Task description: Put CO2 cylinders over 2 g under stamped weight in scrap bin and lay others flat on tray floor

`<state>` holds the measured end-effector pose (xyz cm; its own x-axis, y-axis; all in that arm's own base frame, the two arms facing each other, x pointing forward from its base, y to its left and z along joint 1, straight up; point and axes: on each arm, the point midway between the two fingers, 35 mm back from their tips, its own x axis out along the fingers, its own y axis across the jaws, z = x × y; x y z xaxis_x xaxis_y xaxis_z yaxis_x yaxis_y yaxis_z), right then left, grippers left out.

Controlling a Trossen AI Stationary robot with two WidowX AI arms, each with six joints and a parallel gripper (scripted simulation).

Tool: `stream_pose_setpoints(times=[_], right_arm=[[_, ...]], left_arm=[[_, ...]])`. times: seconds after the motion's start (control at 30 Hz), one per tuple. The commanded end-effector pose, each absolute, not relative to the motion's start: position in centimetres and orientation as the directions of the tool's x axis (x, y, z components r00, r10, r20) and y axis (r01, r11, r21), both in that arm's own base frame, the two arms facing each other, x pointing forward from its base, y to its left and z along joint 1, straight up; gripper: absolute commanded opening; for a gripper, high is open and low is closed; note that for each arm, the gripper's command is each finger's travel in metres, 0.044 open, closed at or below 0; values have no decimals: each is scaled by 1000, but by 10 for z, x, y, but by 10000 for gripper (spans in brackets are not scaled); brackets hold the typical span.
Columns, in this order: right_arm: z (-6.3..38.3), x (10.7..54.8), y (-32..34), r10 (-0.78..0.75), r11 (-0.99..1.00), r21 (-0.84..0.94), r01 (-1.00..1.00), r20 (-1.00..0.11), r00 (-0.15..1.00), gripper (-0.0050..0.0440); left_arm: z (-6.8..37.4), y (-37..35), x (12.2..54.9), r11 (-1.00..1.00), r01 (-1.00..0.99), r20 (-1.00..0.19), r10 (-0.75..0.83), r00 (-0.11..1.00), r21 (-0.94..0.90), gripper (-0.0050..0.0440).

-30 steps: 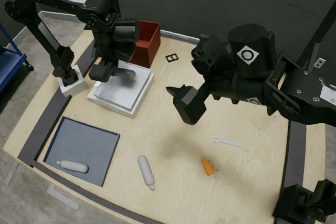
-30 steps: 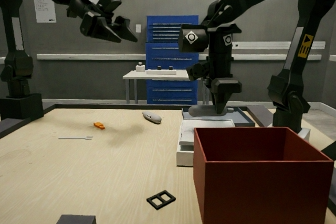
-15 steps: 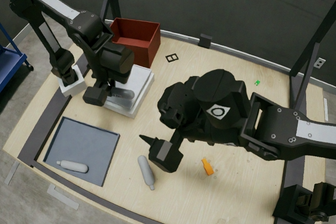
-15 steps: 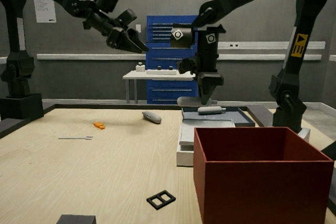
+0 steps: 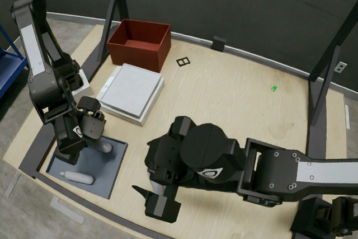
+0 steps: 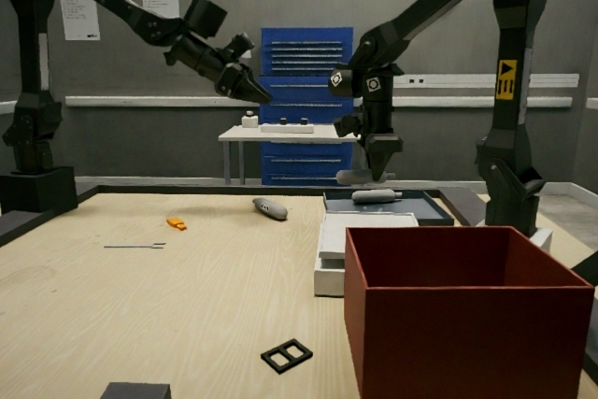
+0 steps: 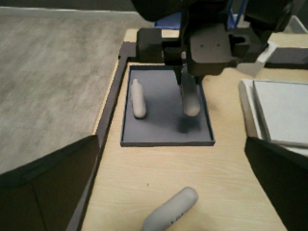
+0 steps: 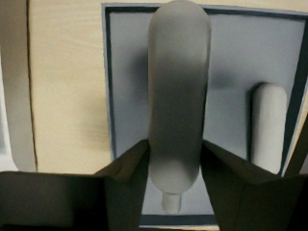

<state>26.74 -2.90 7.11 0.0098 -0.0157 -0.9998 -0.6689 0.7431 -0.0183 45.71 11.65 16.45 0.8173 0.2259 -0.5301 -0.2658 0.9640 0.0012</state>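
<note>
Pale wood worktop, dark wall behind; right arm has a CO2 cylinder over the tray.

Left to right, top view: lying cylinder (image 5: 78,177) (image 6: 374,196) (image 7: 139,101) (image 8: 269,125) on blue-grey tray (image 5: 115,170) (image 6: 436,208) (image 7: 168,143) (image 8: 108,87); held cylinder (image 5: 106,147) (image 6: 352,177) (image 7: 191,102) (image 8: 178,91) above tray floor, beside it. Right gripper (image 5: 92,144) (image 6: 378,175) (image 7: 185,77) (image 8: 175,154) is partly closed, fingers pinching it across the long axis, neck end nearer the jaws. Axis near level, roughly parallel to the lying one; neck points toward right arm's base. Right arm nearer; likely next, straight down. Loose cylinder (image 5: 156,187) (image 6: 269,208) (image 7: 170,209) on wood; left gripper (image 5: 141,165) (image 6: 270,99) (image 7: 172,140) wide open, nothing held.
</note>
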Motion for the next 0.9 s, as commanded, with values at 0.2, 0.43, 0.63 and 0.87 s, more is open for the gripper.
stream_pose_setpoints(times=[0.2,0.43,0.63,0.87], right_arm=[[64,276,-98,-15,740,-26,-672,-1000,21,-50],[63,275,-102,-15,740,-25,-672,-1000,20,-50],[47,270,-102,-6,740,-4,-673,-1000,-1,-50],[31,273,-105,-6,740,-4,-673,-1000,0,-50]], left_arm=[[167,119,458,963,-269,-521,229,822,-1,440],[175,119,458,963,-269,-507,231,830,-1,440],[175,119,458,963,-269,-507,231,830,-1,440],[175,119,458,963,-269,-507,231,830,-1,440]])
